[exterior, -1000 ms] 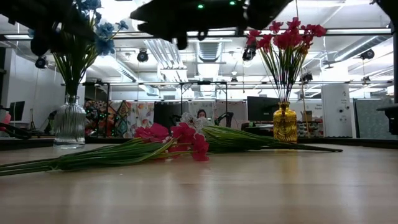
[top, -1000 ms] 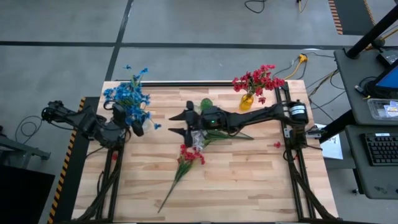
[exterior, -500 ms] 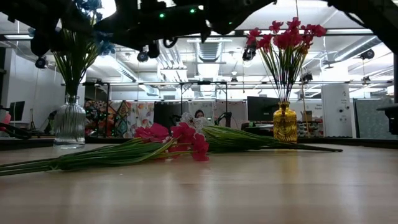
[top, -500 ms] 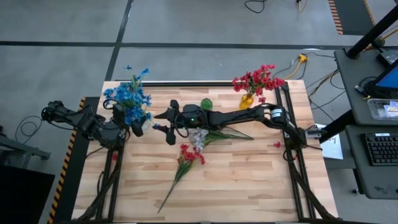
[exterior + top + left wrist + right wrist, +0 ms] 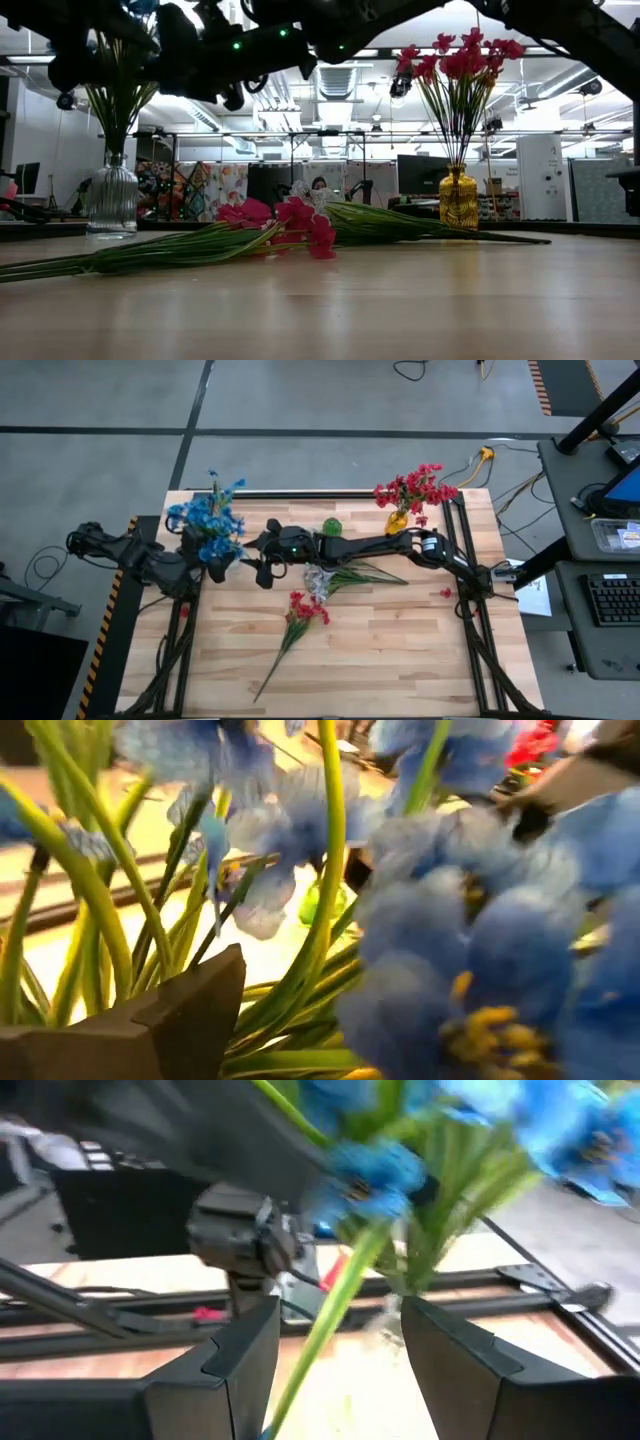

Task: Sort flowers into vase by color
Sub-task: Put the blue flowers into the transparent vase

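Blue flowers [image 5: 205,520] stand in a clear glass vase [image 5: 111,200] at the table's far left. My left gripper [image 5: 222,565] is right beside them, amid their stems [image 5: 300,970]. My right gripper [image 5: 258,557] reaches across the table to the same bunch. It is open [image 5: 340,1370], and a green stem [image 5: 335,1315] with a blue blossom runs between its fingers, narrower than the gap. Red flowers [image 5: 412,488] stand in a yellow vase [image 5: 458,198] at the far right. A red spray [image 5: 303,608] and a white spray [image 5: 320,580] lie flat on the table's middle.
A small round green object [image 5: 331,527] stands behind the right arm. One loose red blossom [image 5: 446,593] lies near the right edge. The right arm [image 5: 380,547] stretches over the far half of the table. The near half of the wooden top [image 5: 400,660] is bare but for the red spray.
My right gripper has travelled toward the table's left edge, sinking slightly, from above the lying sprays to the blue flowers by my left gripper. Its fingers kept the same gap. The sprays on the table have not moved.
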